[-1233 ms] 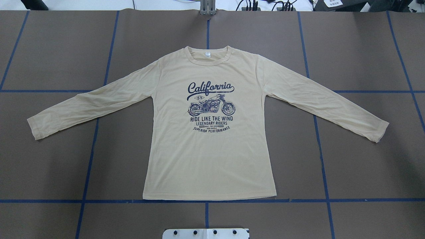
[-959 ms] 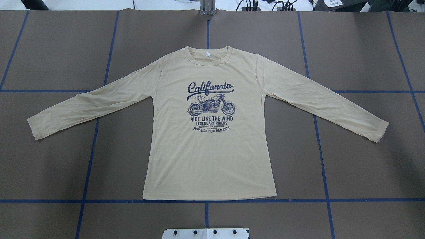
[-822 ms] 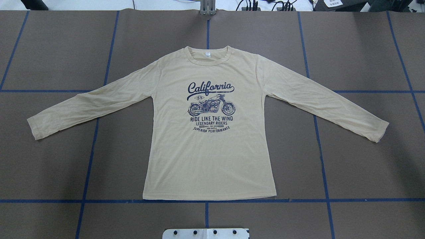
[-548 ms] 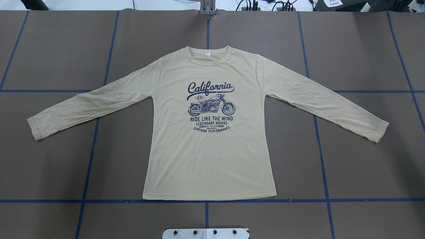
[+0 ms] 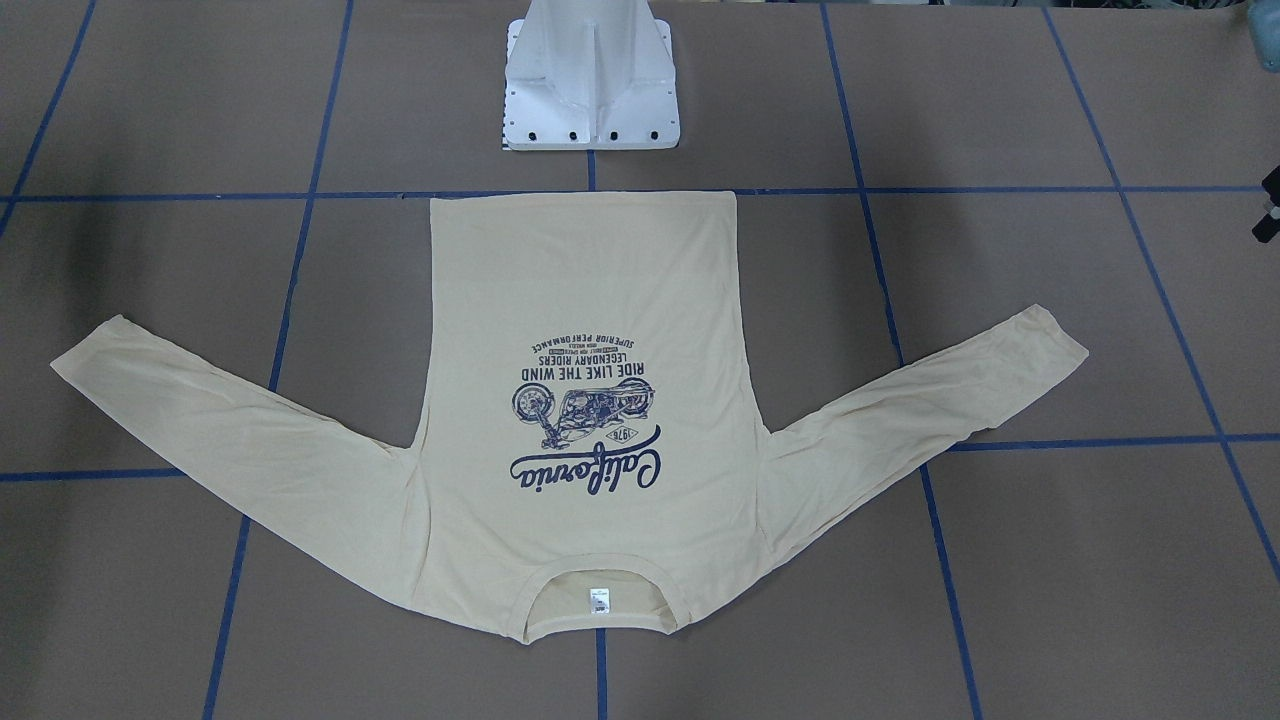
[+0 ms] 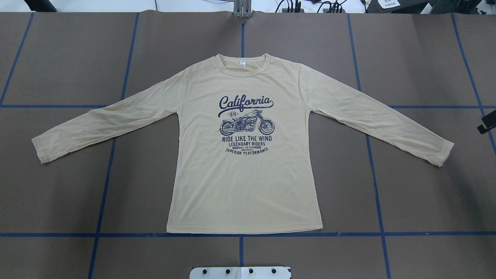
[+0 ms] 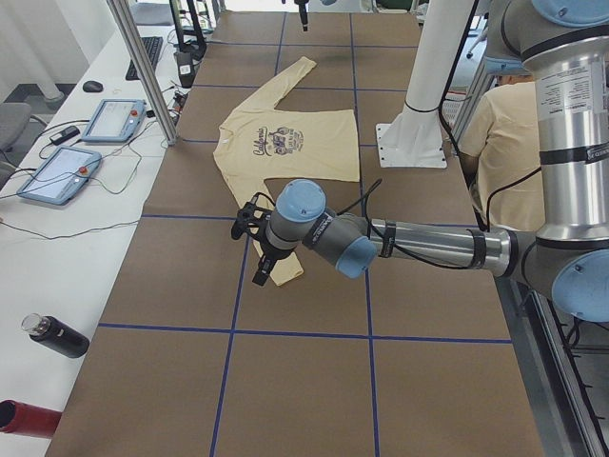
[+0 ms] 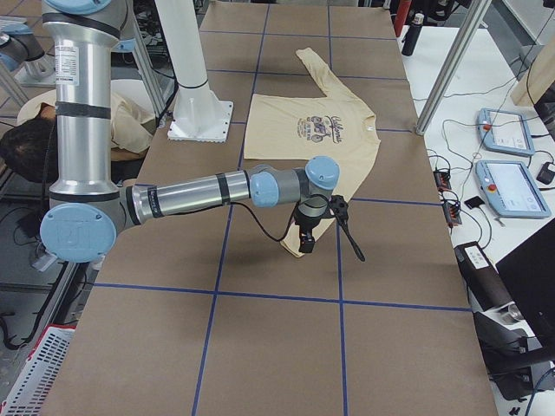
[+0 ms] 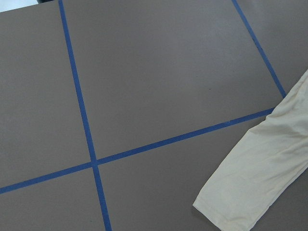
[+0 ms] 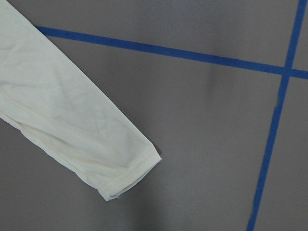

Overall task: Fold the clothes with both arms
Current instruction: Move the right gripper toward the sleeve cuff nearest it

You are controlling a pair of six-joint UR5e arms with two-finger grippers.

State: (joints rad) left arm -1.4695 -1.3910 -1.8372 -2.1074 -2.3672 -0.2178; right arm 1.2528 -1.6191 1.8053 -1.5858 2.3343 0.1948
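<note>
Brown table (image 6: 58, 58): T-shirt (image 6: 244, 186) flat; left gripper (image 7: 249, 255), right gripper (image 8: 328, 247) over cuffs (image 6: 40, 153); both wide open.

On the T-shirt (image 6: 244, 186), in the overhead view, we read its navy print (image 6: 246, 126): "California" at 12 o'clock, "1976" beneath, then toward 6 o'clock "RIDE LIKE THE WIND", "LEGENDARY RIDERS", "SUPERIOR PERFORMANCE". We cannot read the neck label (image 6: 242, 64).
</note>
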